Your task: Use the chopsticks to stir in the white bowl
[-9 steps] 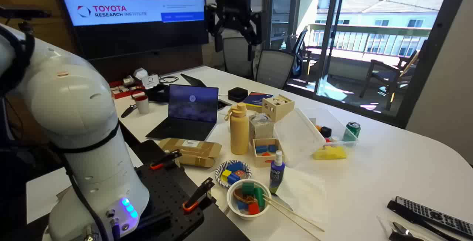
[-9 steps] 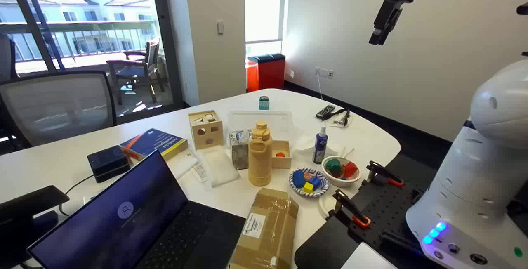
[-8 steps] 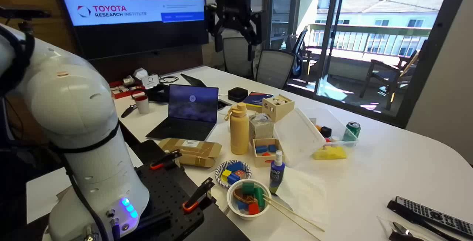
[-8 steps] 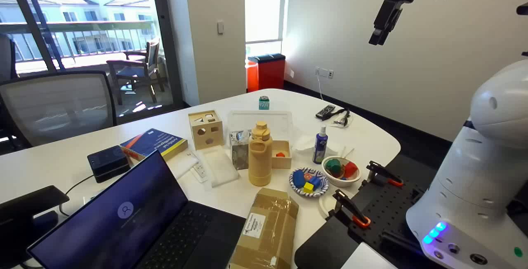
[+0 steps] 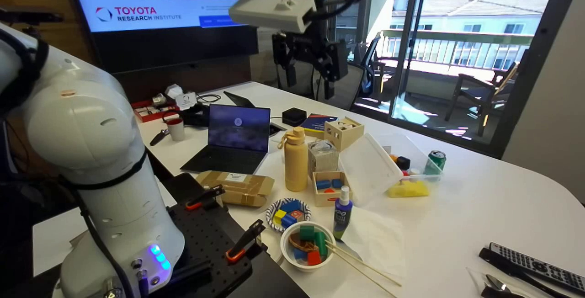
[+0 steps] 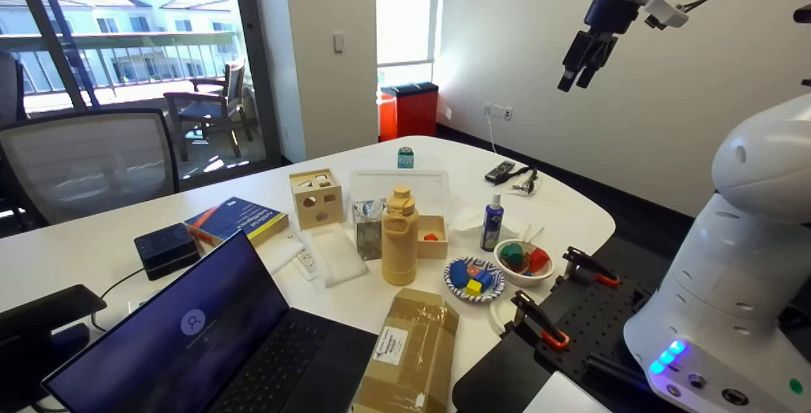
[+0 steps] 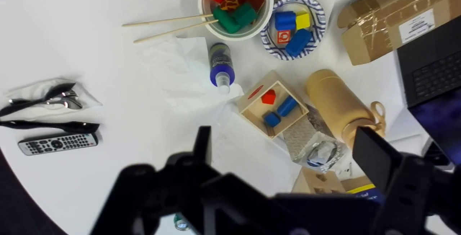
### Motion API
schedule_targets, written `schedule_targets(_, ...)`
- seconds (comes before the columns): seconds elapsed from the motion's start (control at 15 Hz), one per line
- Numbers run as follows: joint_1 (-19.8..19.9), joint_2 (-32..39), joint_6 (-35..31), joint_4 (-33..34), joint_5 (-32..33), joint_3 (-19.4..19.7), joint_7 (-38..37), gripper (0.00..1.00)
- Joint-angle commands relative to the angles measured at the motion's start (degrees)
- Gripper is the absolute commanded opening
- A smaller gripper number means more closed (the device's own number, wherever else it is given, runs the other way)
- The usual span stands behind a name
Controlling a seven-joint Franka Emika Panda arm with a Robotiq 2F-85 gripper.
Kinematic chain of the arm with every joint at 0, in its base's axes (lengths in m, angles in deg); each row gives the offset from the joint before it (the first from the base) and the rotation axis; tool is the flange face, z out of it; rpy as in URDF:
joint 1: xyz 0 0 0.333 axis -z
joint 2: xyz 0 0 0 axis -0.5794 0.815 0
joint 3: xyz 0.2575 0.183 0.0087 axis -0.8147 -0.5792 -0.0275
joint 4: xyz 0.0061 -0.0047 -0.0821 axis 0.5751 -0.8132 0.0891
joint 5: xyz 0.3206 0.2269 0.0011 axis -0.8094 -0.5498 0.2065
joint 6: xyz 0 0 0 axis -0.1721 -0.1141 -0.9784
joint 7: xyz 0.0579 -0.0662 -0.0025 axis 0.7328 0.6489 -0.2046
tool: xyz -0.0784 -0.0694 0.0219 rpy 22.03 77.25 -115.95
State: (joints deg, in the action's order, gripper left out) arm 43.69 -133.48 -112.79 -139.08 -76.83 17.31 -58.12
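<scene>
The gripper hangs in the air, high above the table, and its two fingers are spread well apart. The chopsticks lie at the white bowl: their tips reach over its rim by a green block, and the longer part of both sticks goes outward from the bowl. Whether the tips touch the block, I cannot tell. The bowl stands just beside the patterned plate; on this plate one small red block carries a printed letter, but which letter is not certain to me.

In an exterior view, the wall screen says "TOYOTA RESEARCH INSTITUTE", the first word in red; the smaller text beside it is too fine to read. On the purple spray bottle, upright near the bowl, the letters "XPO" can be made out. The thick book has on its cover what looks like "Artificial Intelligence". The cardboard package bears a white label with print too small for reading. The laptop displays a round user icon, and the line below it is not legible.
</scene>
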Motion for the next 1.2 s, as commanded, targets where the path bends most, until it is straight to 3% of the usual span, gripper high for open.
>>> schedule_targets(0.0,4.78,5.43,-15.25,-8.39,2.28,0.55,-3.77,1.0)
schedule_targets(0.07,6.43,7.92,-19.97,-10.98,3.22,0.18,-5.19,1.0)
schedule_targets(0.13,6.63,14.57,-22.89,-7.49,3.19,0.16,-6.35,1.0)
schedule_targets(0.33,10.96,23.85,-33.98,-9.36,4.51,-1.26,-12.19,1.0)
schedule_targets(0.53,10.95,34.59,-41.93,-9.24,-0.32,0.11,-16.14,1.0)
schedule_targets(0.8,1.57,42.42,-43.87,-8.97,-21.88,4.77,-12.02,1.0)
schedule_targets(1.13,-0.09,47.33,-46.47,-7.36,-47.72,2.77,-1.48,1.0)
